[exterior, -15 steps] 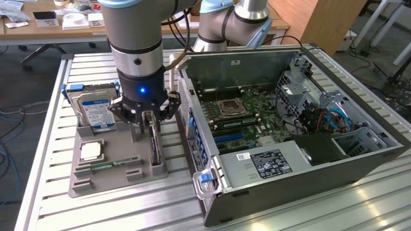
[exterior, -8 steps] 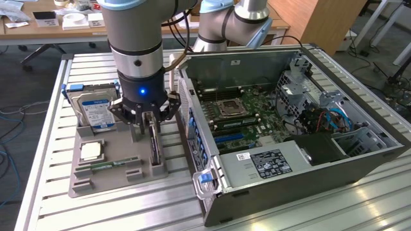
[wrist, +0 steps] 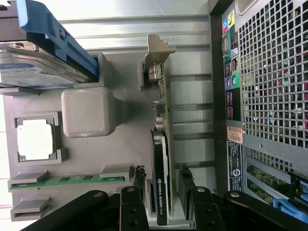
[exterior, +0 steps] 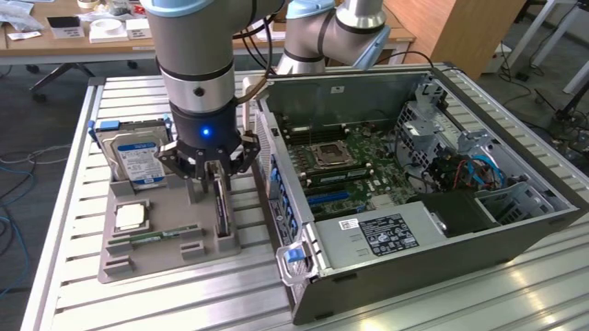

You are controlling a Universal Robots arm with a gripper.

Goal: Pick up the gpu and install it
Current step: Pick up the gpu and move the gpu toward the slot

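The gripper point(exterior: 219, 181) hung over the grey parts tray point(exterior: 156, 256) with its fingers point(wrist: 139, 175) spread, one on each side of the gpu point(wrist: 161, 144) and apparently clear of it; the gpu stood on its long edge in the slotted holders along the tray's side nearest the open computer case point(exterior: 414, 262), its silver bracket towards the tray's end that held the hard drive point(exterior: 136, 158); an off-centre close would likely shove the card sideways and jam it in the slots; a grip near one end could let it tilt and bind on lifting; white lettering on the cooler's edge seemed to read NVIDIA QUADRO, the rest too small; the drive's label and the case's stickers were illegible
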